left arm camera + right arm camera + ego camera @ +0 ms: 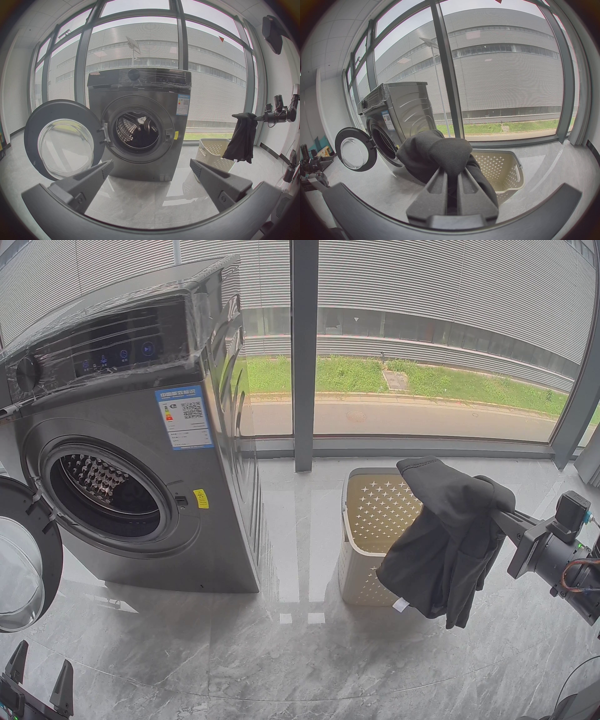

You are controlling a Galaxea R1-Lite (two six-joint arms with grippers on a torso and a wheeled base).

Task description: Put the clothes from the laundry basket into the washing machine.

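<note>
The head camera looks down from above: grey front-loading washing machine upper left of its frame, cream perforated plastic laundry basket right of centre. The left wrist camera sits low, well back, squarely facing the machine. The right wrist camera, close behind the black cloth garment, views the machine obliquely. All three share machine and basket.
</note>
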